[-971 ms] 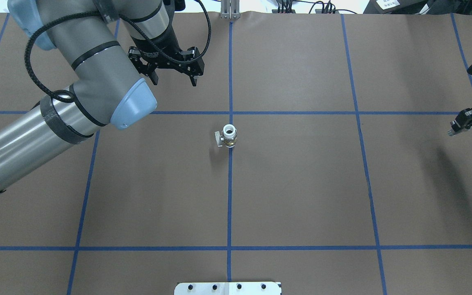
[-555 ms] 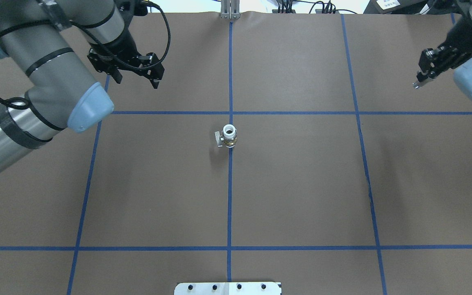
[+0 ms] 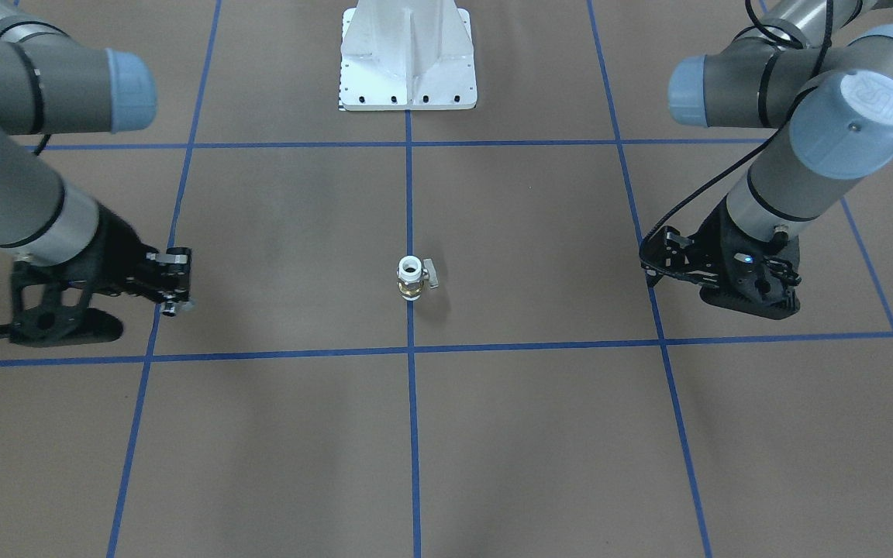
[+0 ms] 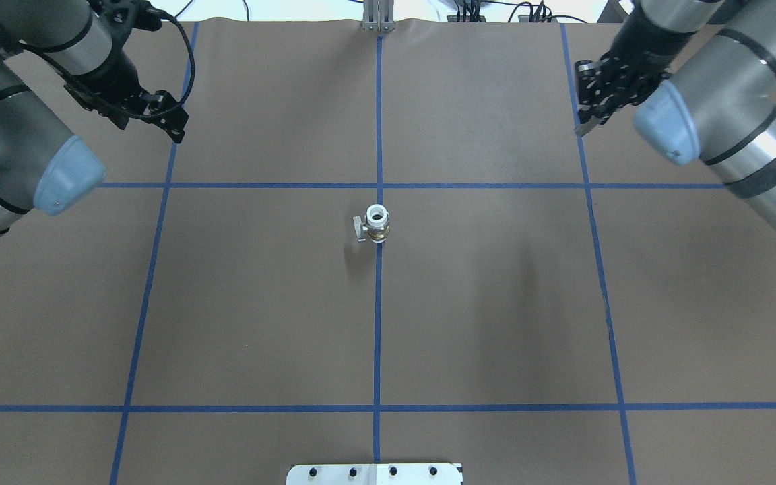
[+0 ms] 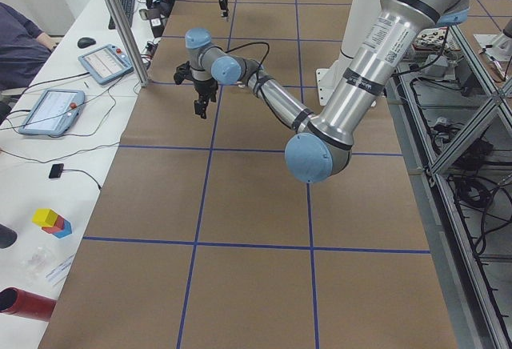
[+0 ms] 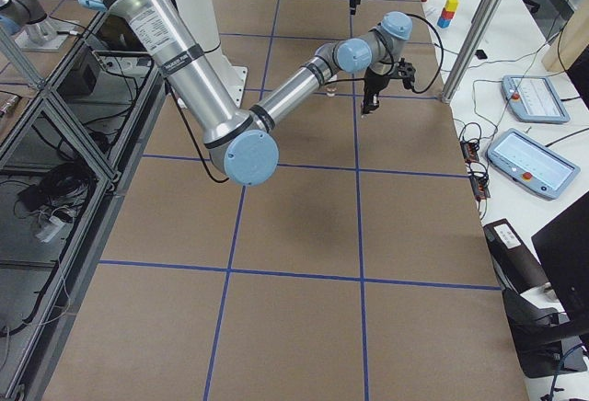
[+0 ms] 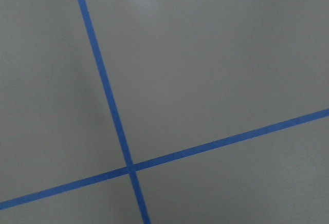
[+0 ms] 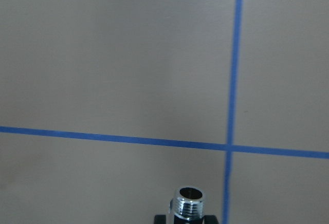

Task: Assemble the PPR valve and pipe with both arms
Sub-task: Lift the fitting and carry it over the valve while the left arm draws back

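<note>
The PPR valve (image 4: 376,224) stands upright on the centre blue line, white socket up, brass below, lever to one side; it also shows in the front view (image 3: 411,277). My left gripper (image 4: 152,129) is open and empty, above the far left of the table, well away from the valve; in the front view it (image 3: 646,267) is at the right. My right gripper (image 4: 585,121) is shut on the silver pipe (image 4: 581,128) above the far right. The pipe's threaded end (image 8: 188,202) points at the bare mat in the right wrist view. The pipe (image 3: 170,308) also shows in the front view.
Blue tape lines (image 4: 378,337) divide the brown mat into squares. The white robot base plate (image 4: 374,473) lies at the near edge. A metal post (image 4: 378,17) stands at the far edge. An operators' table with tablets (image 5: 104,61) runs along the far side.
My left arm has swung left and away from the centre, gripper still open. My right arm has come in from the right edge toward the far right grid line, carrying the pipe. The valve has not moved.
</note>
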Action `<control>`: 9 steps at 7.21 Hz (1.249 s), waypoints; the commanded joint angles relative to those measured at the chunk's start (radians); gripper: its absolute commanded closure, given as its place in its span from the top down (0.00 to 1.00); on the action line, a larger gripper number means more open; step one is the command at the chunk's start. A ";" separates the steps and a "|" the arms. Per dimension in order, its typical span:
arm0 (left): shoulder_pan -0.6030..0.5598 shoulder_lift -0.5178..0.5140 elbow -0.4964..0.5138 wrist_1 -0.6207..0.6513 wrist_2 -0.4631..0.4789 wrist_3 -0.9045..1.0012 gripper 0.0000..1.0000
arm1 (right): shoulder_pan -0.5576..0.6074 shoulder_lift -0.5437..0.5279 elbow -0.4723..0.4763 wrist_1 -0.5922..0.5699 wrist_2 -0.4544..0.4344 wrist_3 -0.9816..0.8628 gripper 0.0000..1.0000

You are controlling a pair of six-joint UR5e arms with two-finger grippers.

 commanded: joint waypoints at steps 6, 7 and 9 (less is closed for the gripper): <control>-0.061 0.169 0.002 -0.114 -0.004 0.125 1.00 | -0.304 0.283 -0.133 -0.097 -0.171 0.327 0.00; -0.063 0.169 0.002 -0.116 -0.004 0.125 1.00 | -0.304 0.291 -0.147 -0.084 -0.171 0.327 0.00; -0.061 0.171 0.002 -0.116 -0.004 0.125 1.00 | -0.304 0.397 -0.296 -0.063 -0.171 0.327 0.00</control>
